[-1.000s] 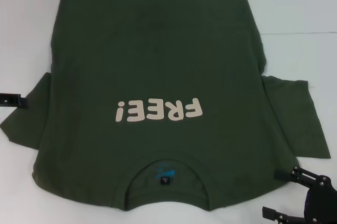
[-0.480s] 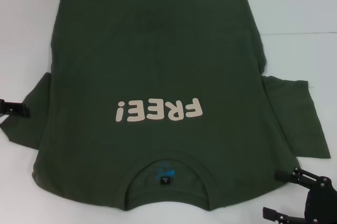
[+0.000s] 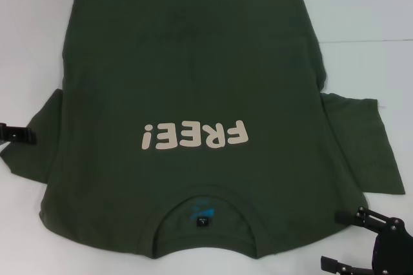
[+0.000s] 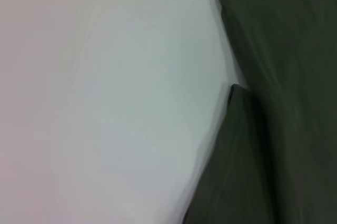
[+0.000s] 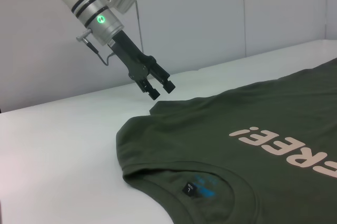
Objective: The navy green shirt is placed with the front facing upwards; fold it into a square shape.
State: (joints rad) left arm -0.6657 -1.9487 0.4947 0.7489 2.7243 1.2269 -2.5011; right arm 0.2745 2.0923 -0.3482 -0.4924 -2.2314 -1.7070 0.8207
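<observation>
The navy green shirt (image 3: pixel 193 81) lies flat and face up on the white table (image 3: pixel 361 17), with its collar (image 3: pixel 203 194) nearest me and both sleeves spread. Cream "FREE!" lettering (image 3: pixel 195 136) reads upside down in the head view. My left gripper (image 3: pixel 26 134) hovers at the outer edge of the left sleeve (image 3: pixel 35 149). In the right wrist view the left gripper (image 5: pixel 160 89) is open just above that sleeve and holds nothing. My right gripper (image 3: pixel 339 239) is open by the shirt's near right shoulder, apart from the cloth.
A small black neck tag (image 3: pixel 202 222) sits inside the collar. The right sleeve (image 3: pixel 364 146) spreads toward the table's right side. Bare white table (image 4: pixel 105 103) borders the shirt (image 4: pixel 274 129) in the left wrist view. A pale wall (image 5: pixel 210 13) stands behind the table.
My left gripper has moved a little inward toward the left sleeve. The right gripper has stayed in place. The shirt has not moved.
</observation>
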